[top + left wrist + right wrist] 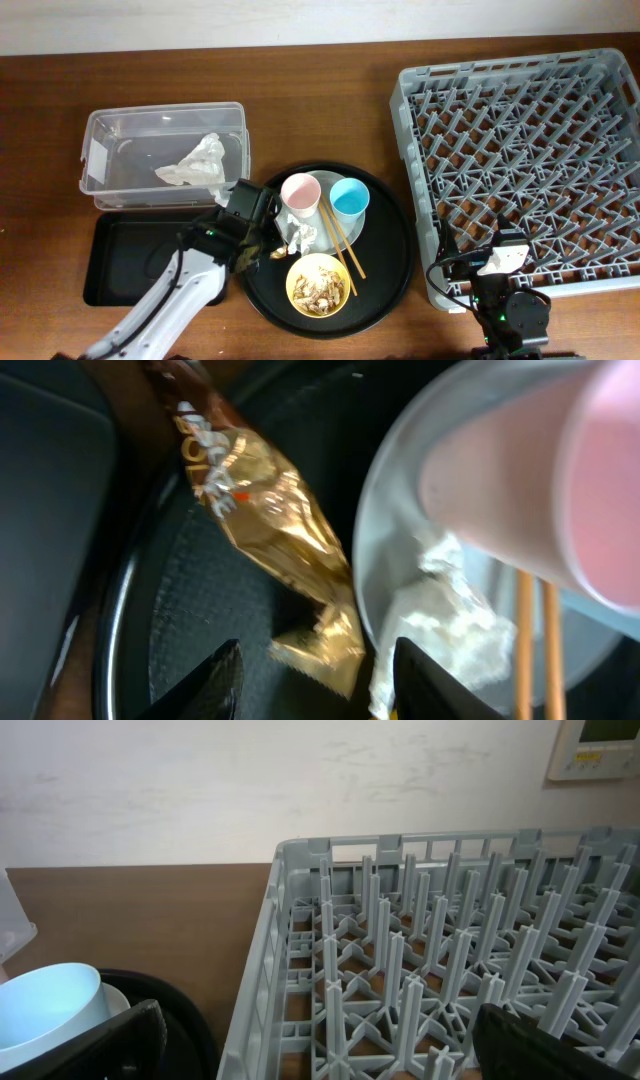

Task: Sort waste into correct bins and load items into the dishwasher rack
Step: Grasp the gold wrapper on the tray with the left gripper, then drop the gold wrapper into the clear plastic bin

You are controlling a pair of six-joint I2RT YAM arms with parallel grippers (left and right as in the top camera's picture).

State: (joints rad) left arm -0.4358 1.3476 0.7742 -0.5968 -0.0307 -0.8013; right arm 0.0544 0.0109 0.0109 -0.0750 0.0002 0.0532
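A: Wrapper point(265, 525), position?
B: On the round tray point(392, 270), lying slantwise just beside the plate point(385, 510) rim. Its lower end sits between the fingers of the left gripper point(315, 650).

A: Left jaws?
B: Apart, one finger on each side of the wrapper's end, not pinching. Cannot tell whether either pad touches the foil.

A: Rest of the round tray?
B: Pink cup point(300, 192) and blue cup point(349, 197) upright on the plate, with a paper wad point(440, 620) and chopsticks point(341, 240) that run off its edge. Bowl point(292, 284) in front, with scraps point(320, 288) inside.

A: Bins?
B: Napkin point(195, 162) in the tub point(100, 150). Black tray point(110, 270) is in front of the tub, beside the left arm.

A: Right side?
B: Right gripper point(318, 1015) is at the near left corner of the rack point(520, 140), jaws spread wide, holding nothing
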